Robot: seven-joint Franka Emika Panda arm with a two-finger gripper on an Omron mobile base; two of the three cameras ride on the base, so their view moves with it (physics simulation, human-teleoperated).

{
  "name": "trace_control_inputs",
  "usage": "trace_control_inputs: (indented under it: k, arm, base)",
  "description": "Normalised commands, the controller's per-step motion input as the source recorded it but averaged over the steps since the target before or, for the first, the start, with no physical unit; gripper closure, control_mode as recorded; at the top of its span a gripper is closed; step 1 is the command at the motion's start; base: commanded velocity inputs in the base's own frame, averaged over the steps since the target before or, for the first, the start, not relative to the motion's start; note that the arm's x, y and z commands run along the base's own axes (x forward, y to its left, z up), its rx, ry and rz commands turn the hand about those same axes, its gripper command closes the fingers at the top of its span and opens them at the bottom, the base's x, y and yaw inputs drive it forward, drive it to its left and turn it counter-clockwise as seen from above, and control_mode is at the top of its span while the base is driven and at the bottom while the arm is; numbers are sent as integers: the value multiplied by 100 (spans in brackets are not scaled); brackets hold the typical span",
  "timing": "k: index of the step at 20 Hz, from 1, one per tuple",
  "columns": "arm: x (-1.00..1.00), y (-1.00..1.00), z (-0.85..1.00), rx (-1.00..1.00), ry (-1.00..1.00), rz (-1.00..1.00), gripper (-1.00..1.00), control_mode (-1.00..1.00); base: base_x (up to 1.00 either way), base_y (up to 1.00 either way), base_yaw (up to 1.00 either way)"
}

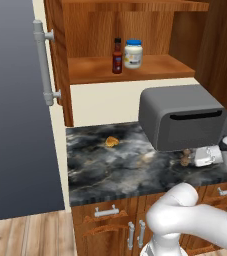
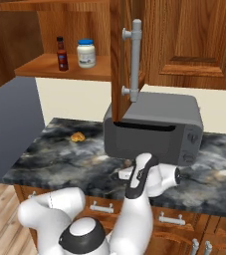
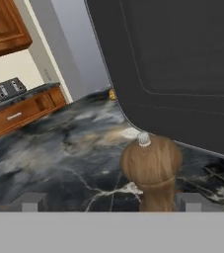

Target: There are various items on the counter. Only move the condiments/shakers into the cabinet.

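While the gripper [image 3: 108, 201] stands wide open and holds nothing, the shaker [image 3: 151, 169] sits upright on the counter [image 3: 59, 153] between its fingertips [image 3: 33, 201], toward the 3 o'clock one, beside the toaster oven [image 3: 182, 74].

Counter [image 1: 115, 165]: polished stone, dark marbled w/ pale veins, slight gloss.
Cabinet [image 1: 130, 70]: reddish-brown wood, grain seen, satin finish; door handle [image 1: 44, 62] grey metal, matt.
Toaster oven [image 1: 182, 117]: grey, smooth, matt casing.
Shaker [image 3: 150, 170]: turned wood, brown, smooth, w/ small silvery metal knob.
Sauce bottle [image 1: 117, 56]: dark red, glossy, black cap.
Jar [image 1: 133, 54]: white, smooth, blue lid.
Drawers [image 1: 110, 220]: wood, silver metal handles.
Food lump [image 1: 112, 141]: orange-tan, rough.
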Motion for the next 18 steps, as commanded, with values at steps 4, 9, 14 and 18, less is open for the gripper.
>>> trace_control_inputs:
  k: [4, 9, 14, 18]
  arm:
    - [8, 0, 0, 0, 0, -11, -100, -100]
    - [10, 0, 0, 0, 0, -9, -100, -100]
    - [14, 0, 0, 0, 0, -7, -100, -100]
    - [13, 0, 0, 0, 0, -7, -100, -100]
  base:
    - [0, 0, 0]
    - [0, 0, 0]
    - [0, 0, 0]
    - [0, 0, 0]
